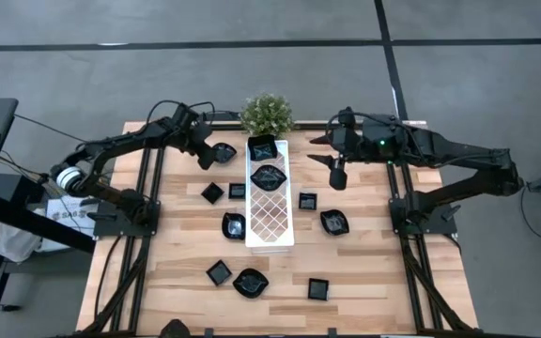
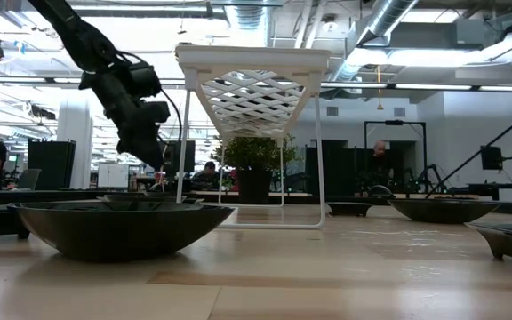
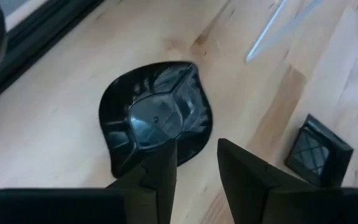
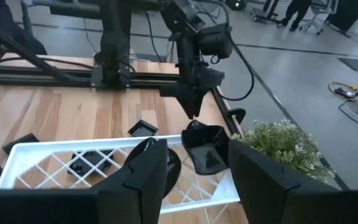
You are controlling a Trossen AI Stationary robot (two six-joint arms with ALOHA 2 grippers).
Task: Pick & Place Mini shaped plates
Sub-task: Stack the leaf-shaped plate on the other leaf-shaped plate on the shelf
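The wavy-edged plate (image 3: 155, 118) lies on the tabletop (image 1: 177, 263) at its far left corner, just left of the white tray (image 1: 270, 221) and apart from it. Our left hand (image 3: 194, 168) hovers directly over this plate's near rim, fingers spread and holding nothing. From the left wrist view, one finger (image 3: 157, 171) sits over the rim while the other (image 3: 244, 171) hangs over bare wood just outside it. We judge that a straight descent would straddle the rim. The plate's longer axis seems to run toward its pointed tip, away from the hand.

A small square plate (image 3: 319, 149) lies near it. The tray already carries two plates (image 1: 265, 161) at its far end, beside the potted plant (image 1: 267, 113).

Our right hand (image 1: 337, 175) waits in the air right of the tray's far end, released and empty. The left arm is clearly the nearer one. The other plates (image 1: 250, 282) are scattered across the tabletop on both sides of the tray.
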